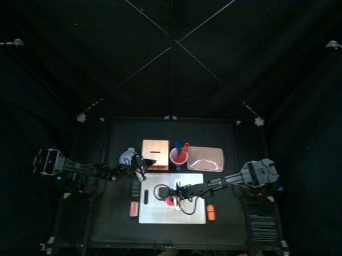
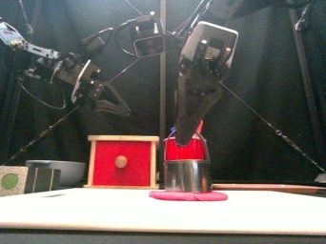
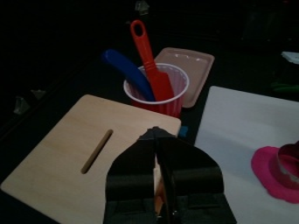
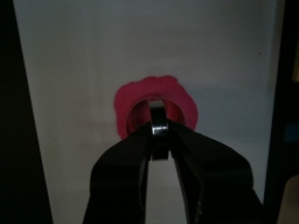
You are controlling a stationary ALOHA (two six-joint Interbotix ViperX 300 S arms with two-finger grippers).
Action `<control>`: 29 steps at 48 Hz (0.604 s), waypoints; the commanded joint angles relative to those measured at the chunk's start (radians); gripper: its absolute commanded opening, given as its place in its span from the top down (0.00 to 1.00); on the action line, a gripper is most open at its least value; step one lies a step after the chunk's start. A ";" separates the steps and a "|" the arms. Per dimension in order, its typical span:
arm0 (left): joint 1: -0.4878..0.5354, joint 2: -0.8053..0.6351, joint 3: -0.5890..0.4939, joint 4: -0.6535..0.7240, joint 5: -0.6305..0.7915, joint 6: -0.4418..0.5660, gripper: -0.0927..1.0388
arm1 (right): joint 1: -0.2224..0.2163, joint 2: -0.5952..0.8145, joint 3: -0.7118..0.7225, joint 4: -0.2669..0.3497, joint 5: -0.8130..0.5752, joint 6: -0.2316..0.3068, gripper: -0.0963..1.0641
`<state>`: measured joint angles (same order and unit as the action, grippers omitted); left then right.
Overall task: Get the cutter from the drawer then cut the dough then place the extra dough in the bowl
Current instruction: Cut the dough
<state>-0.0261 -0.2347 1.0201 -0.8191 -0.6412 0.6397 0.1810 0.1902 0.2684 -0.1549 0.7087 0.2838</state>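
Note:
The round metal cutter (image 2: 188, 175) stands on the flat pink dough (image 2: 189, 196), which lies on the white cutting board (image 2: 90, 212). My right gripper (image 4: 156, 131) comes down from above and is shut on the cutter's (image 4: 156, 118) top, with dough (image 4: 138, 94) showing all around it. My left gripper (image 3: 162, 171) hangs shut and empty above the pale wooden box (image 3: 70, 162), behind the board (image 1: 158, 182). The box's red drawer front (image 2: 122, 162) faces the front.
A red cup (image 3: 156, 92) holding a blue and a red toy knife stands behind the board, next to the pink tray (image 3: 190, 63). The blue-grey bowl (image 2: 57, 172) sits low at the left. A small red item (image 1: 134, 208) lies by the board's front left corner.

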 commanded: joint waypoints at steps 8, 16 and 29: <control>-0.008 -0.003 -0.017 0.018 -0.002 -0.002 0.54 | -0.012 -0.143 0.038 -0.018 -0.112 0.009 0.16; -0.023 -0.003 -0.023 0.023 0.002 -0.005 0.50 | -0.018 -0.250 0.161 -0.034 -0.232 0.009 0.15; -0.069 0.031 -0.072 0.083 -0.009 -0.060 0.51 | -0.038 -0.457 0.456 -0.066 -0.640 0.011 0.15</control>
<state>-0.0721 -0.2148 0.9848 -0.7716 -0.6366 0.5906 0.1534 -0.1841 0.6688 -0.2209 0.1902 0.2961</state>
